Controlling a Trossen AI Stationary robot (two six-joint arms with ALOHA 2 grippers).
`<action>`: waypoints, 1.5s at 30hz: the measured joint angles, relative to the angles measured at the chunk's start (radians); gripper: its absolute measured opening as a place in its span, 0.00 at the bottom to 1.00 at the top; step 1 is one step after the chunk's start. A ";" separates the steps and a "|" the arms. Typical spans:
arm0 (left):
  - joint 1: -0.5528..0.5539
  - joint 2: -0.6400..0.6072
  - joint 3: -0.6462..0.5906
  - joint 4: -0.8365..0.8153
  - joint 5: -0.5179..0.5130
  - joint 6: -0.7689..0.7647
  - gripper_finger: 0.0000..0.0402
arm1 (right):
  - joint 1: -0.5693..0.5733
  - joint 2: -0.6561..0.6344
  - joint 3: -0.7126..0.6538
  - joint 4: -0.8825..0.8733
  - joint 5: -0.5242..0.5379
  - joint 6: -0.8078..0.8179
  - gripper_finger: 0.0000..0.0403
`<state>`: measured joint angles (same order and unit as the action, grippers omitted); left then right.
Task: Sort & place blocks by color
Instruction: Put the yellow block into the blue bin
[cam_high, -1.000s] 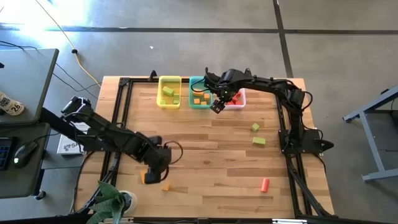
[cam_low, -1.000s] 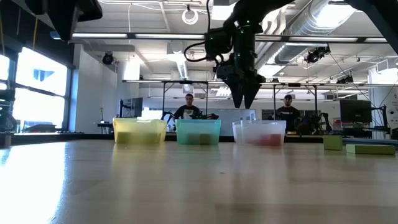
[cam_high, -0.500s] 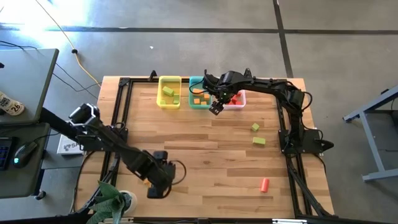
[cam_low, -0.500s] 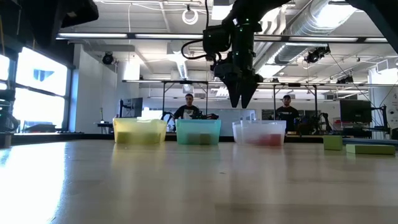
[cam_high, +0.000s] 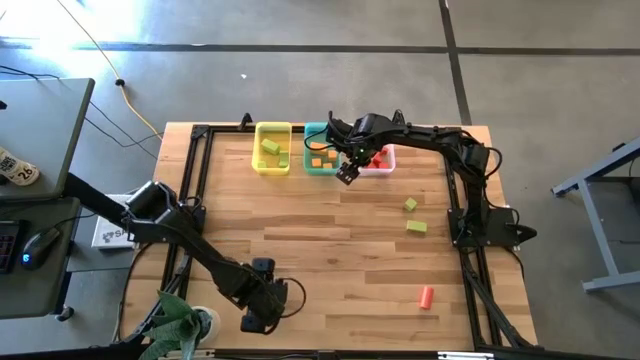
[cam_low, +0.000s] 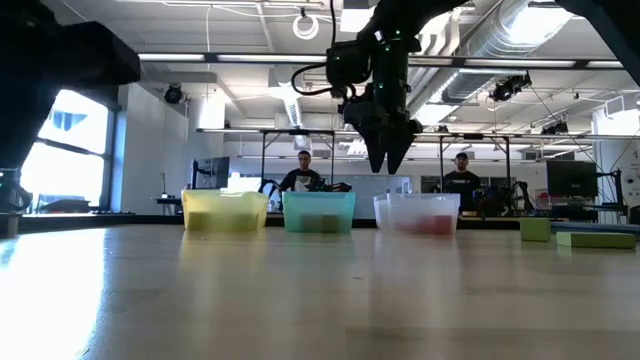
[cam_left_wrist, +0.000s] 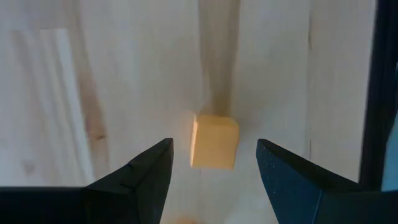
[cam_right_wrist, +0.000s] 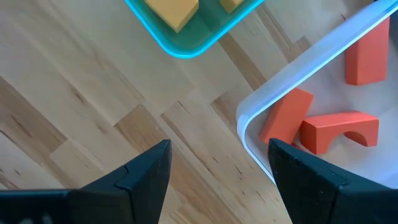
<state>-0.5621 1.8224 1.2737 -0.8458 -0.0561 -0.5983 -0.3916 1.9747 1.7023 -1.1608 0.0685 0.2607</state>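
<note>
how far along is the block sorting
Mostly done: green blocks sit in the yellow bin, orange in the teal bin, red in the clear bin. In hand: the left gripper hovers open over an orange block near the front edge. Left: two green blocks and a red piece on the table. The right gripper waits empty by the bins.

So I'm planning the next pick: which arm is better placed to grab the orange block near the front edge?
Left. Its open gripper is already above the orange block, fingers either side. The right gripper hovers empty by the bins, far off.
</note>
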 joint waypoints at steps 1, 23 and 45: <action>0.000 0.009 0.000 0.001 0.000 0.000 0.55 | 0.000 0.000 0.000 0.000 0.000 0.000 0.63; 0.005 0.124 -0.001 0.034 0.018 -0.024 0.52 | 0.000 0.000 0.000 0.007 -0.001 -0.016 0.63; 0.035 0.119 0.001 0.037 0.015 -0.098 0.25 | 0.000 0.000 0.000 0.007 0.000 -0.058 0.63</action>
<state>-0.5269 1.9415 1.2742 -0.8087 -0.0416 -0.6963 -0.3916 1.9751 1.7023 -1.1538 0.0681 0.2023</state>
